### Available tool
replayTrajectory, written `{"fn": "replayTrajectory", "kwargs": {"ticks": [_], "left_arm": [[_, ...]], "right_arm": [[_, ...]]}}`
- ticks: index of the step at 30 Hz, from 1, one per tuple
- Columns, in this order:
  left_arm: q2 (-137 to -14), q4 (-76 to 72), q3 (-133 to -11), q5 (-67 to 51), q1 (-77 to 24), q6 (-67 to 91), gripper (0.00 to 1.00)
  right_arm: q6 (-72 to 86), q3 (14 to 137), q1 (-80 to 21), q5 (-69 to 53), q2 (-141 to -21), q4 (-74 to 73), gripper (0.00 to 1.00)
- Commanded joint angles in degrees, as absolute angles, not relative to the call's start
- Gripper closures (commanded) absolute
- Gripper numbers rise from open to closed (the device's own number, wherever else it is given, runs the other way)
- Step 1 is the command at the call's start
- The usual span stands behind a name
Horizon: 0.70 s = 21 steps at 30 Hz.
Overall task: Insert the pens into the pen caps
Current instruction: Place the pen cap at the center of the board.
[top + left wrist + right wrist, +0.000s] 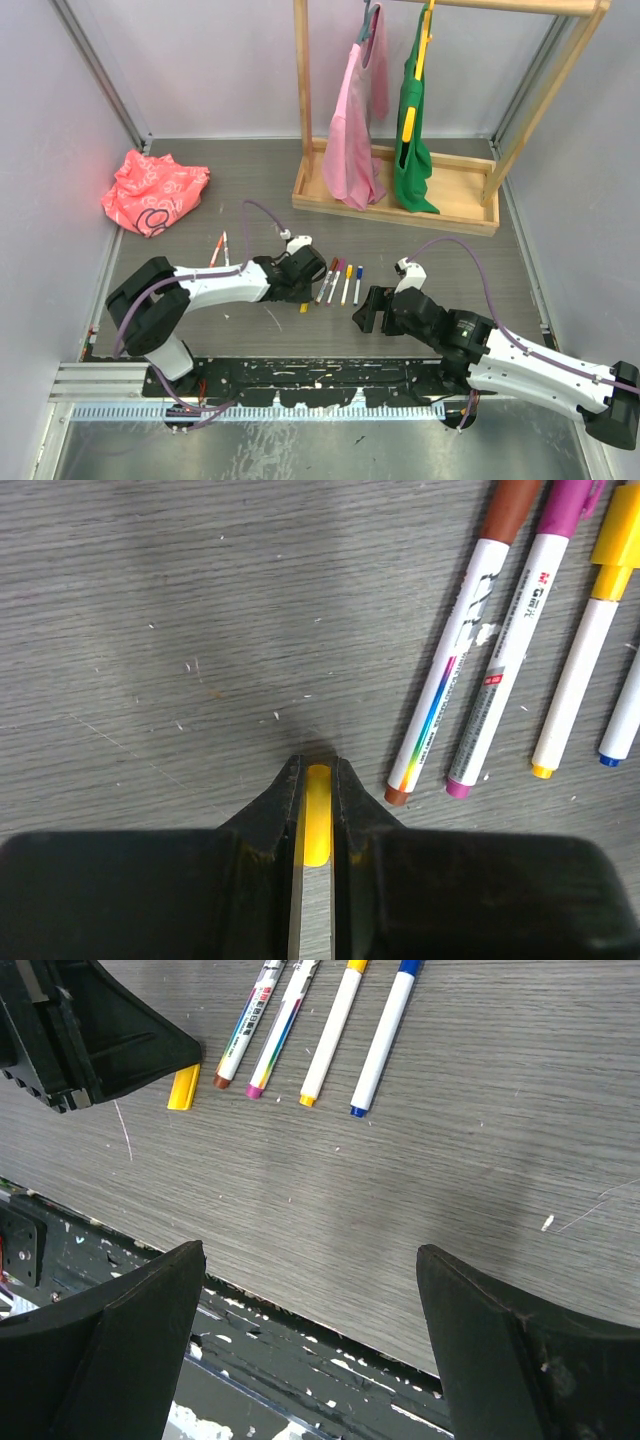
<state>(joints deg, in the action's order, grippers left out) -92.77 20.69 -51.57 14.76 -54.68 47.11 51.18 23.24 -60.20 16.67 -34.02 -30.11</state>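
A short yellow pen cap (317, 815) sits between the fingers of my left gripper (317, 768), which is shut on it low over the table. The same cap (183, 1088) pokes out below that gripper in the right wrist view. Just right of it lie several pens in a row: brown-ended (455, 650), magenta (510, 650), yellow (585, 650) and blue (625, 715), each with a coloured cap at its far end. Two more pens (220, 249) lie further left. My right gripper (310, 1252) hangs open and holds nothing, over the table's near edge, nearer than the blue pen (385, 1035).
A crumpled red bag (155, 190) lies at the back left. A wooden rack (400, 200) with a pink and a green garment stands at the back. A black rail (330, 375) runs along the near edge. Grey walls close both sides.
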Motion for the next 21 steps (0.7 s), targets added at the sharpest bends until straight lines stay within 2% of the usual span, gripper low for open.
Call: {"fn": "replayTrajectory", "kwargs": {"ticks": [1, 7, 11, 17, 21], "left_arm": [[-93.5, 19.0, -53.6, 17.5, -54.9, 47.5, 0.93], [-92.3, 20.6, -53.9, 18.0, -55.0, 47.2, 0.77], [-89.9, 22.5, -54.8, 18.4, -55.0, 46.5, 0.70], [-84.3, 27.3, -56.5, 23.4, -54.0, 43.5, 0.67], [-81.0, 29.6, -56.3, 24.7, -48.4, 39.1, 0.65]], "right_arm": [[51.1, 25.7, -60.0, 17.4, -34.4, -28.9, 0.08], [51.2, 25.7, -60.0, 17.3, -34.8, -28.2, 0.08], [51.2, 25.6, -60.0, 17.1, -35.3, -27.6, 0.08], [51.0, 25.9, -60.0, 16.8, -35.9, -27.4, 0.08], [51.0, 25.6, -60.0, 16.7, -35.6, -27.3, 0.08]]}}
